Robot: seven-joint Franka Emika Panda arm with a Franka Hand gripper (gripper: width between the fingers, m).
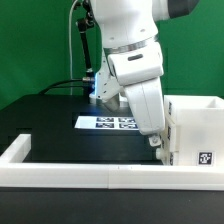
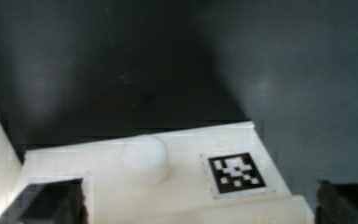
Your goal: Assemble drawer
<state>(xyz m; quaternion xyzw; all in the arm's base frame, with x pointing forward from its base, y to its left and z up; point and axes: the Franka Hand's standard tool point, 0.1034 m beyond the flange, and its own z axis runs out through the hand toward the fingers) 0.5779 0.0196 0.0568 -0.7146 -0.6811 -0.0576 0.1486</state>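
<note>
Gripper (image 1: 155, 140) low beside the drawer shell (image 1: 195, 130) at the exterior view's right of the black table (image 1: 50, 125). Fingers (image 2: 48, 203) spread wide, straddling a tagged white drawer part (image 2: 158, 165), likely to grasp.

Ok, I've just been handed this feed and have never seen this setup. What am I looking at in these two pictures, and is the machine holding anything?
The big white machine is a robot arm. Its gripper is the two-fingered clamp at the arm's tip. One picture is taken from a camera standing off the arm. The other comes from a camera on the wrist, looking down past the fingers.

On the black table you can see:
- a flat marker board
- a low white rail along the edge
- a boxy white drawer shell

The wrist camera shows a white tagged part below the gripper, probably that shell. The fingers stand wide apart, so nothing is held.
</note>
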